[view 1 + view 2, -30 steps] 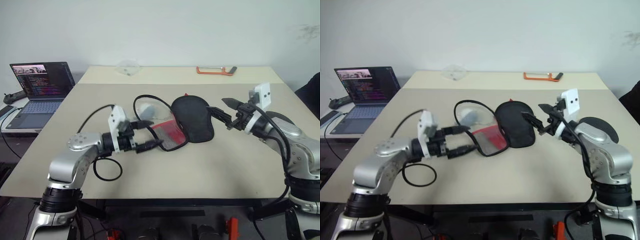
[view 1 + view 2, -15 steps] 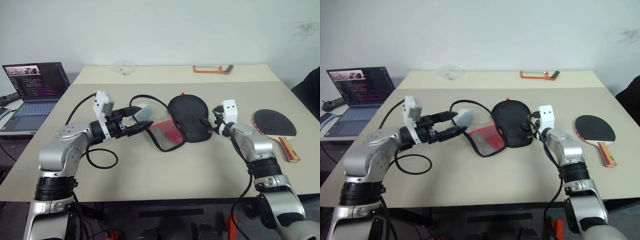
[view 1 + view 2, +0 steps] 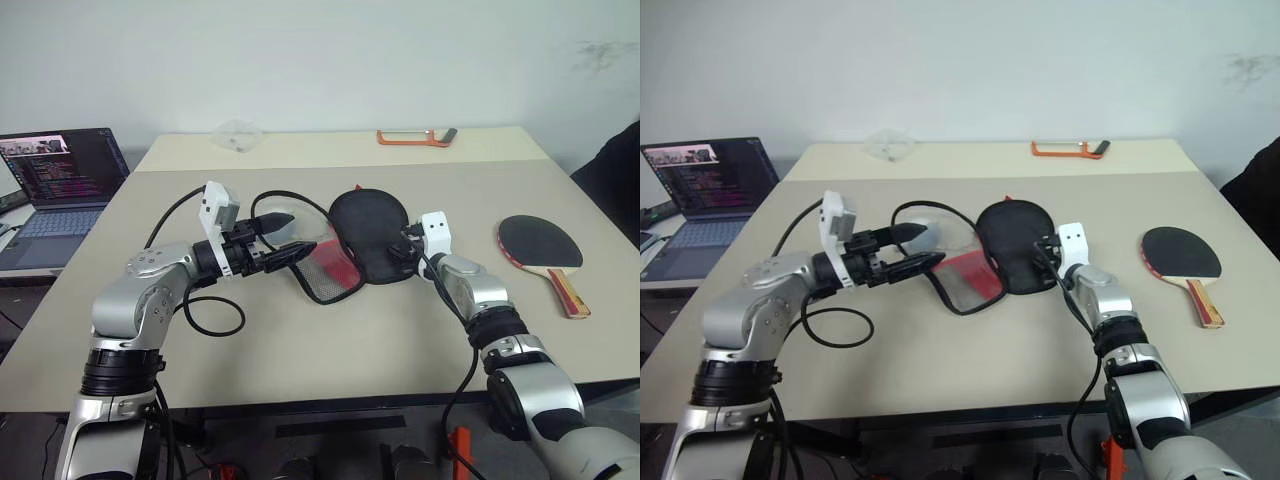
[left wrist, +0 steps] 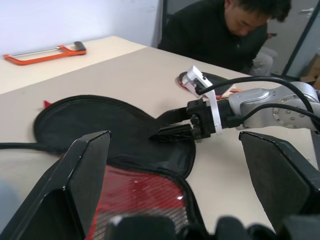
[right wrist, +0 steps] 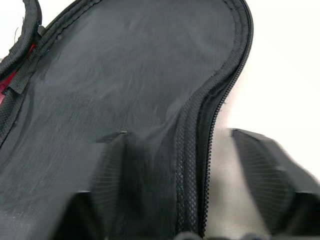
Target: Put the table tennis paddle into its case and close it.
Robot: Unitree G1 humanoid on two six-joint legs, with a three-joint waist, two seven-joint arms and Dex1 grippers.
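Well off to the right of the right gripper (image 3: 398, 250), flat on the table (image 3: 300, 345): the paddle (image 3: 538, 243). Touched by nothing. Round black face up, with a thin red rim. Short wooden handle with a red stripe, pointing to the near right.

In the middle of the table, between the two arms: the case (image 3: 368, 222). Unzipped and spread wide open. Black half flat, with a zip all along its rim. Red mesh flap (image 3: 328, 268) folded out to the near left of it.

Right at the near right rim of the case: the right gripper. Fingers (image 5: 120, 170) apart, one over the black cloth, the other over the bare table, with the zip rim in between. Not pinched onto the rim, as far as the right wrist view shows.

Just left of the red mesh flap, up off the table: the left gripper (image 3: 300, 232). Spread wide, nothing held, pointing right toward the case.

Around the far left side of the case: the black rim of its open flap. At the far edge of the table: an orange saw (image 3: 410, 137). Off the left side: an open laptop (image 3: 55, 175). Beyond the paddle in the left wrist view: a person (image 4: 220, 30) in dark clothes.
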